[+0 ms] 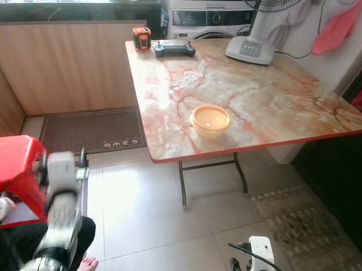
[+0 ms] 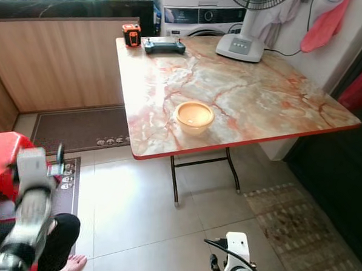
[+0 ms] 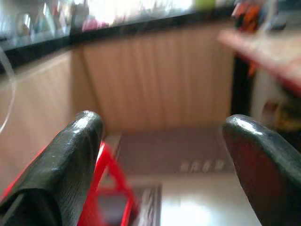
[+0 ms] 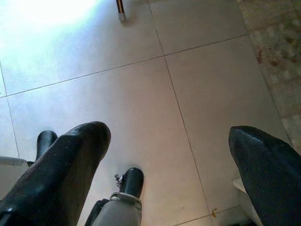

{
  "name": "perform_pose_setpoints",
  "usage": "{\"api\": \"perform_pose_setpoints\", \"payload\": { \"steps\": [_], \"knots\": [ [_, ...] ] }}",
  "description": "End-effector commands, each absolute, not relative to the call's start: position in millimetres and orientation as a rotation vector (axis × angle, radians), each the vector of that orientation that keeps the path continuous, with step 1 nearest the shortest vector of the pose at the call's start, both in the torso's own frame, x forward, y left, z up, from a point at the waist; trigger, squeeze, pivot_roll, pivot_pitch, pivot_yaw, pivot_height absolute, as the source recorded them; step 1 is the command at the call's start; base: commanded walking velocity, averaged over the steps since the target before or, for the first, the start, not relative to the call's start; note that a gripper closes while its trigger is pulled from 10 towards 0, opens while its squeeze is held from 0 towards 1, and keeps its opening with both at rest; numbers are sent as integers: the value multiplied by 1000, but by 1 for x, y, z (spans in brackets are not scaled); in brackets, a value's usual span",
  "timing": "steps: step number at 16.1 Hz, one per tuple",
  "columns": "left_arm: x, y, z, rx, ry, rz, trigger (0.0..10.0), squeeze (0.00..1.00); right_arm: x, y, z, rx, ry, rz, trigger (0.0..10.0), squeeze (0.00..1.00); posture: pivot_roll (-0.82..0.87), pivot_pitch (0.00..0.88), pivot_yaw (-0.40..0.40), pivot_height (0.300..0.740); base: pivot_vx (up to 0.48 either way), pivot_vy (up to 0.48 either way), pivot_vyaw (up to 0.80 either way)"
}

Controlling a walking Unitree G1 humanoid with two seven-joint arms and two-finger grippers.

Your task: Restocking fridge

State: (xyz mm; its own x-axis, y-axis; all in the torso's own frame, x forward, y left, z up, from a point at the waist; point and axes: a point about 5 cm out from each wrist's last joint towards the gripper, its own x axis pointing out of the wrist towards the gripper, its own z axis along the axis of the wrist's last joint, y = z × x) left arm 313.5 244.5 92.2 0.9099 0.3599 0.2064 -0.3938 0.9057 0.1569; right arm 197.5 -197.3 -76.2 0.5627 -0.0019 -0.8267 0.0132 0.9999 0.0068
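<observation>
I see both grippers [image 3: 162, 155] [image 4: 169, 165] wide open, empty; bowl [image 1: 210, 119] near table [image 1: 280, 98] front edge, open floor [image 1: 164, 219] below.

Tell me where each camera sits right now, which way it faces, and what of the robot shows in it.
Left eye view: head, looking down at marble table with orange bowl; raised left arm blurred.
Right eye view: head too, same table and bowl, tiled floor.
Left wrist view: looks past open left gripper toward wooden cabinets, red stool.
Right wrist view: points down at floor tiles between open right gripper.
Shared: the stool shows in both eye views and the left wrist view.
</observation>
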Motion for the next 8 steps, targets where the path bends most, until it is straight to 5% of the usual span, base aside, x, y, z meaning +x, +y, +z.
{"api": "perform_pose_setpoints", "payload": {
  "steps": [1, 6, 8],
  "knots": [
    [324, 236, 116, 215, -280, 336, 10000, 0, 197, -199, -76, 16, 975, -16, 10000, 0, 2, 0, -45, 740, 0, 0, 0],
    [344, 193, 142, 203, -343, 131, 10000, 0, 195, -199, -77, 24, 974, -18, 10000, 0, -9, 0, -34, 740, 0, 0, 0],
    [343, 184, 143, 223, -348, 108, 10000, 0, 194, -198, -78, 24, 978, -18, 10000, 0, -8, 0, -32, 740, 0, -439, 0]
  ]
}}
